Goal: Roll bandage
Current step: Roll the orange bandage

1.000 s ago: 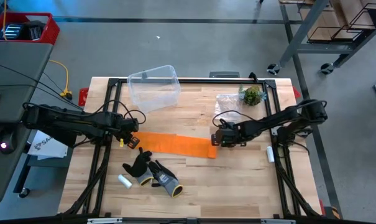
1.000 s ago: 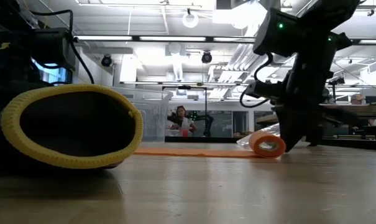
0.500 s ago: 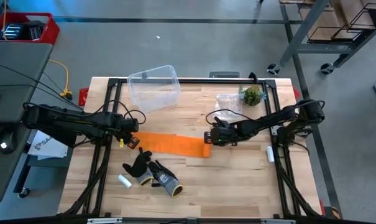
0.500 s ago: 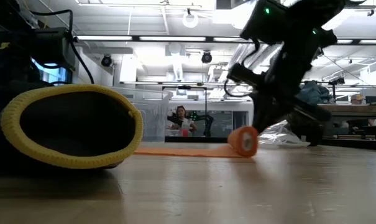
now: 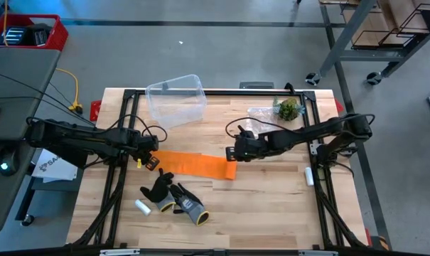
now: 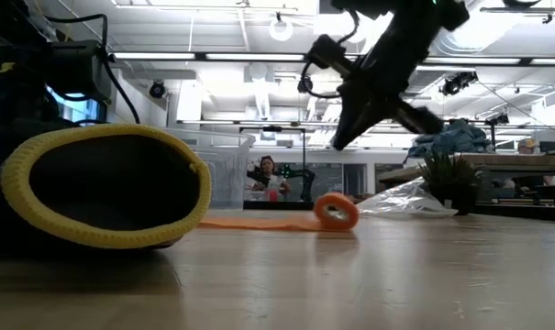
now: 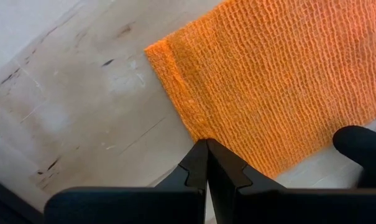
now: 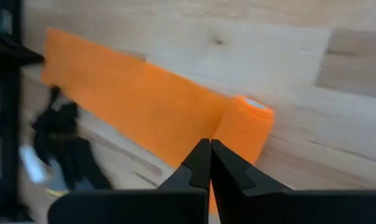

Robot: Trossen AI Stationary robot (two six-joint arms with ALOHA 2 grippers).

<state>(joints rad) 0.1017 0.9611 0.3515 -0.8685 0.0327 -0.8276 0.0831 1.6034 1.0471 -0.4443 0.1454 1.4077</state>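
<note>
The orange bandage [image 5: 197, 164] lies flat on the wooden table. Its right end is wound into a small roll [image 5: 231, 170], which rests on its side on the table and also shows in the low view [image 6: 337, 212] and the right wrist view [image 8: 247, 127]. My left gripper [image 5: 152, 161] is shut at the band's left end. My right gripper [image 5: 232, 153] is shut and empty. It hangs above the roll, clear of it, as the low view [image 6: 339, 142] shows. My left gripper has its shut fingertips [image 7: 206, 149] on the bandage's left short end [image 7: 197, 127], about midway along that end edge. The fingers come from the table's left side, pointing almost straight down. The band lies flat and slack on the table.
A clear plastic tub [image 5: 176, 99] stands at the far side. Black-grey-yellow gloves [image 5: 175, 198] and a small white cylinder [image 5: 142, 207] lie near the front left; one glove [image 6: 103, 197] fills the low view's left. A plastic bag with a green plant [image 5: 278, 112] lies far right.
My right gripper has moved toward the table's left, rolling the bandage's right end along the band, then has risen off it. The roll now lies farther left and the flat part is shorter. The left end has stayed in place.
</note>
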